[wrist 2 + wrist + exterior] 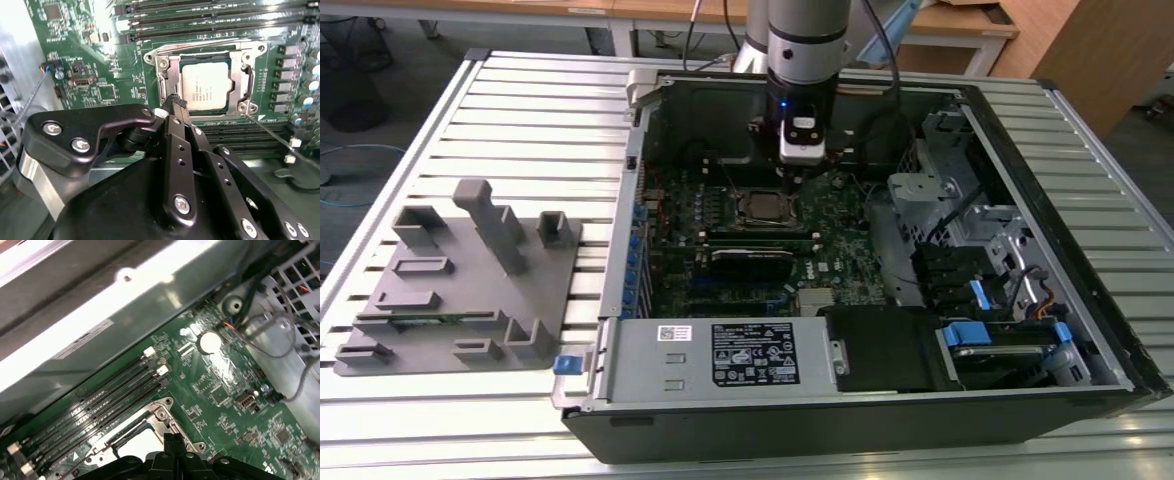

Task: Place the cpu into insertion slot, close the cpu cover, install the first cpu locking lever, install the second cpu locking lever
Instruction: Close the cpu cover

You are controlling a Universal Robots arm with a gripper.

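So my black two-fingered pincer [175,102] is down inside the open black computer case [854,445], hanging right over the green motherboard [100,60]. The fingers are pressed together at the tips with nothing between them, so I'm not carrying anything. In both wrist views the tips sit just beside the edge of the socket, and I honestly can't tell whether they touch it.

The small flat square cpu [207,89] with the dull silver-tan metal top is sitting in the socket, flat and square to it. The thin silvery metal cpu cover [163,77], the frame with the open window, looks to be lying down flat around the chip, which shows through the window.

A thin dark metal rod [272,134] runs out from one socket corner across the board. I can't tell if it's latched.

In the first wrist view the long black memory slots [100,405] run alongside the socket, with a round silver coin battery [209,341] further off.

The case lies on a grey slatted table [520,110], with a grey plastic fixture tray [454,290] on the exterior view's left.
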